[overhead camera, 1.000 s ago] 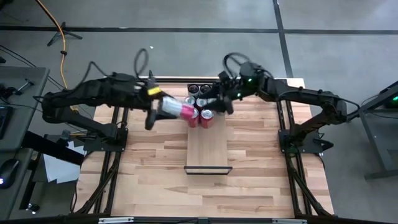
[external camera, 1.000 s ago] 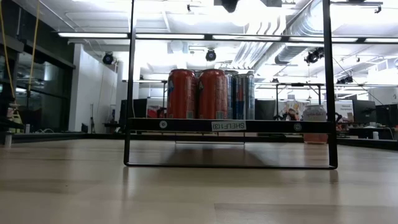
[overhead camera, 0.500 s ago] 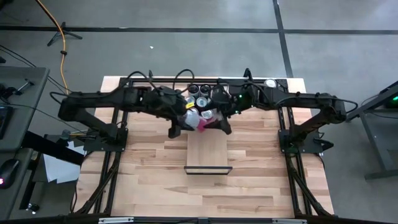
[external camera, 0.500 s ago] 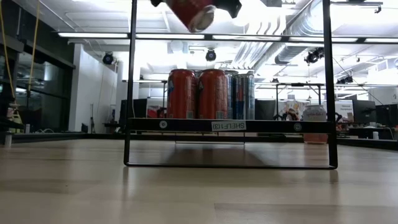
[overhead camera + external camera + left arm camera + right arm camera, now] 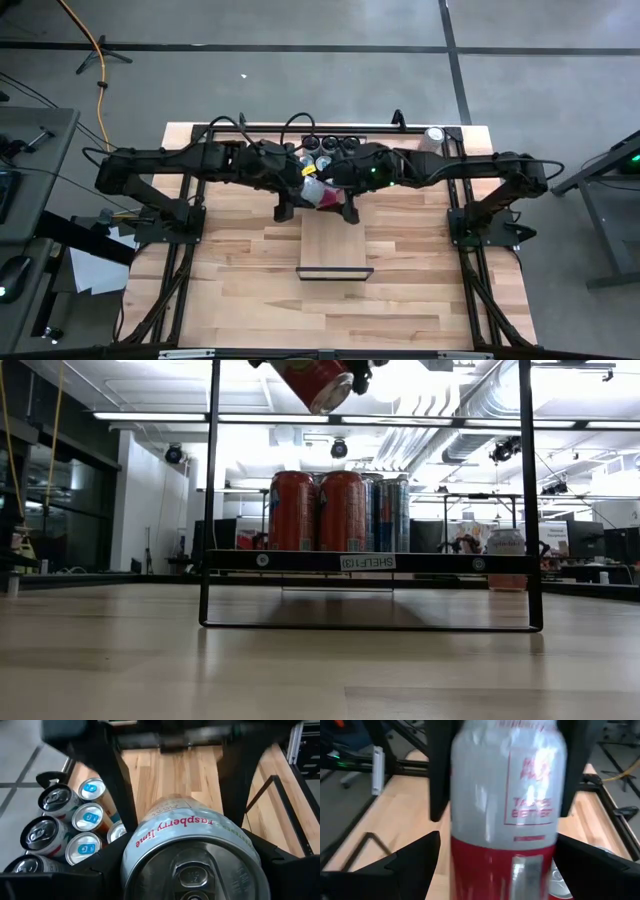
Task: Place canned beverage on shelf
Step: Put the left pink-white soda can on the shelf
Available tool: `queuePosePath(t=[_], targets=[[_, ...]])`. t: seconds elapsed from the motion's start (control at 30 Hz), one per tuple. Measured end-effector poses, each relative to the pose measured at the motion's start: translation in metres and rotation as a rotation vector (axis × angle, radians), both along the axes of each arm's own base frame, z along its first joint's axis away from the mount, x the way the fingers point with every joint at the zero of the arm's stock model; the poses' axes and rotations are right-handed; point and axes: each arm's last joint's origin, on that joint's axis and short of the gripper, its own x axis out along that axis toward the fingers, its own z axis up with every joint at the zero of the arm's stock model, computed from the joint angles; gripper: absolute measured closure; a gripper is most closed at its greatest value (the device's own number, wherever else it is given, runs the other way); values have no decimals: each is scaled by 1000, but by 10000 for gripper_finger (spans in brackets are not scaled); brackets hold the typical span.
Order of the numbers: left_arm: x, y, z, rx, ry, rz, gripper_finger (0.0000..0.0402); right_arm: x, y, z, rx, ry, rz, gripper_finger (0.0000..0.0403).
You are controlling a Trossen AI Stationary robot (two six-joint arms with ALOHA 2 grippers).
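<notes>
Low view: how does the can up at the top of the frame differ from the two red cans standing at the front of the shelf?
The held can is tilted and in the air, above the shelf; the two red cans stand upright on it, side by side. The left claw and the right claw meet at the held can; nothing touches the two red cans. The wrist views show the held can silver above red; the two look red throughout. All seem the same size.

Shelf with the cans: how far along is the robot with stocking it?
Done: several cans stand at the far end of the shelf. In hand: the left gripper holds a red-and-silver can tilted in the air above the shelf, with the right gripper open around it. Left: setting it upright on the shelf's bare near part.
</notes>
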Motion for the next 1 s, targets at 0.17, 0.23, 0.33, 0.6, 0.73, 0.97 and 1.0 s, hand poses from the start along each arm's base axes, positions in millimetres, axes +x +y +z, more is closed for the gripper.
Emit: queuePosePath(t=[0.17,0.23,0.33,0.6,0.73,0.97,1.0], targets=[[2,1,3,10,-35,9,156,8,-1,-9,-7,12,-37,45],[2,1,4,15,-45,6,156,11,-1,-11,-9,12,-36,45],[2,1,4,29,-46,-5,156,11,-1,-11,-2,14,-39,45],[2,1,4,28,-41,-8,156,11,-2,-9,36,-2,-59,66],[2,1,1,23,-31,-8,156,12,-2,-7,37,-26,-59,99],[1,2,2,-24,-27,68,119,12,-2,-8,38,-18,-70,124],[0,2,4,-28,-24,80,111,11,-3,-8,40,-10,-75,124]])
